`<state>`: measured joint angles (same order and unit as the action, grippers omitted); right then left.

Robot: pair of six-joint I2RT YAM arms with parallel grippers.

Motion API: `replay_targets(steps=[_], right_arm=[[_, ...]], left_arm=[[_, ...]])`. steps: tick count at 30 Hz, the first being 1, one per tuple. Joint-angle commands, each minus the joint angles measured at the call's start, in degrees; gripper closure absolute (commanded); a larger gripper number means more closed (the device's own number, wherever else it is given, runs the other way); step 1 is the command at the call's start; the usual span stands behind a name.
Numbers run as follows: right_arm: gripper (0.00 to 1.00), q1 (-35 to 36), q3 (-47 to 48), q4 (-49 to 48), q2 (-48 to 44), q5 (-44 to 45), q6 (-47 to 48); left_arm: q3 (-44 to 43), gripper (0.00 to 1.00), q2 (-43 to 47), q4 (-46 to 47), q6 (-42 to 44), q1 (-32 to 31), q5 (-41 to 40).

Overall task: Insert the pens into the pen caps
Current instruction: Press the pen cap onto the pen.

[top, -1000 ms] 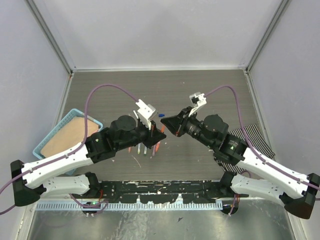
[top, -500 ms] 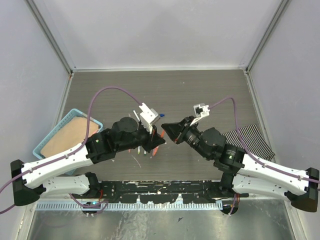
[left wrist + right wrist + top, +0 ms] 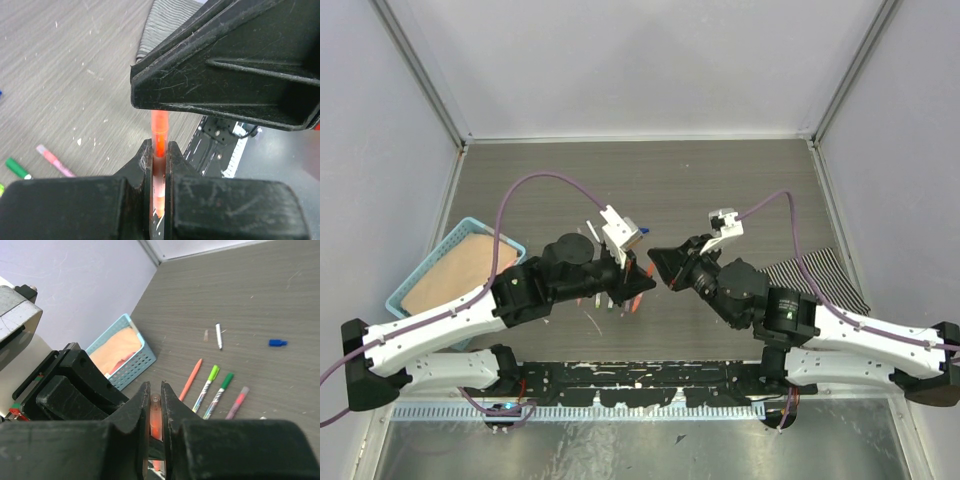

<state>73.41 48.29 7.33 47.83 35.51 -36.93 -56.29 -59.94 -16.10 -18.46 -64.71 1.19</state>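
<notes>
1. Toward the front edge of the desk (image 3: pixel 720 180), under my left arm, four loose pens (image 3: pixel 209 382) lie side by side: one all orange, two green-ended, one pink.
2. At mid-desk, my left end effector (image 3: pixel 159 150) is clamped narrow on an orange pen (image 3: pixel 160 131), which stands upright, crosswise to the fingertips.
3. My right end effector (image 3: pixel 155 390) is just above it, closed tight on a short orange piece (image 3: pixel 155 412) that I take for the matching cap. The pen's tip is hidden behind a right finger, so I cannot tell whether it has entered.
4. The move turns on one line. The pen's long axis runs roughly up and down, from the left end effector up to the right one above it. The right end effector is the higher one, so any push should follow that axis.
5. Farther back, a white pen with a dark end (image 3: pixel 218 336) and a blue cap (image 3: pixel 277 343) lie apart on the desk.
6. No brand, label or writing can be read.
</notes>
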Motion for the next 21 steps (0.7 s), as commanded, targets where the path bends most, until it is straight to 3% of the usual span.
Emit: replay_targets(steps=[1,6,11,16,21], right_arm=[[0.99,3.1,6.3,11.7,3.4,-2.9,7.4],[0.93,3.0,13.3,7.8,3.6,2.4,14.0],[0.73,3.1,17.1,2.3,2.8,2.7,19.3],[0.57,3.1,17.3,0.0,0.3,2.1,21.6],[0.51,3.0,12.7,1.8,-4.1,0.6,23.3]], left_arm=[[-4.5,1.00,1.2,19.0,-1.3,1.6,-1.7],[-1.0,1.00,1.1,17.2,-2.2,1.6,0.7],[2.5,1.00,1.7,15.4,-2.5,1.6,1.1],[5.4,1.00,3.1,14.0,-3.2,1.6,-0.7],[7.3,1.00,6.8,13.7,-4.6,1.6,-5.4]])
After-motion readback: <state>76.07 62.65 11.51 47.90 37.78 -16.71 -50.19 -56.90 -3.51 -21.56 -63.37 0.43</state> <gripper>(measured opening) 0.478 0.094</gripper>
